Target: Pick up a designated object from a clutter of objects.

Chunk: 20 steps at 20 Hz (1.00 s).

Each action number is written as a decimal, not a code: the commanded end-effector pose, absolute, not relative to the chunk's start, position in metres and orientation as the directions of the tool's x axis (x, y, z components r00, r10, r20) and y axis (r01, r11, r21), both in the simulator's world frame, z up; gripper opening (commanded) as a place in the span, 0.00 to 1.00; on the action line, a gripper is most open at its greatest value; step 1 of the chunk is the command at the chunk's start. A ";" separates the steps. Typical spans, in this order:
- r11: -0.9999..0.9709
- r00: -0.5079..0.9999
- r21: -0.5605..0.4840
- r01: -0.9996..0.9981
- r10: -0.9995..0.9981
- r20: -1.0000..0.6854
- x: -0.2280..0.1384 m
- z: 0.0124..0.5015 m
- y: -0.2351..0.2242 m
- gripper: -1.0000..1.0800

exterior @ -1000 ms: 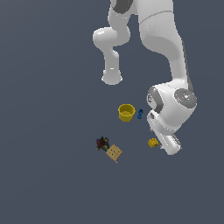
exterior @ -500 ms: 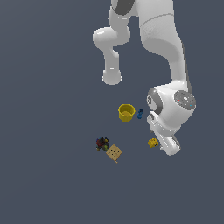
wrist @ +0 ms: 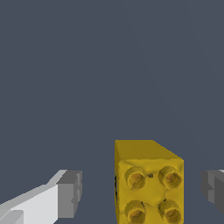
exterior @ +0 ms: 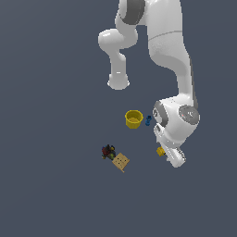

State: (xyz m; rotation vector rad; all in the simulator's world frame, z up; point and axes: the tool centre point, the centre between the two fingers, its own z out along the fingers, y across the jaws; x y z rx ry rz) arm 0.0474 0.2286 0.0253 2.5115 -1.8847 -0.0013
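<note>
Dark grey floor lies bare around the studded yellow brick [wrist: 148, 181], which sits between the spread fingers of the gripper [wrist: 142, 192] (nearer one side); closing off-centre could nudge or twist it loose.

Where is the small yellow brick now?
The yellow brick lies between the open claw's fingers, touching neither; in the exterior view it sits right of the tan board.

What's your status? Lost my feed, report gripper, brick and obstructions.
Gripper open, fingers either side of yellow studded brick, not touching. Brick on the floor, ungrasped. Yellow cup and blue piece stand apart; nothing between the fingers but the brick.
</note>
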 end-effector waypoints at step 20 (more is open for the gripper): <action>-0.279 0.279 0.000 -0.960 -0.960 0.000 0.045 0.033 0.229 0.00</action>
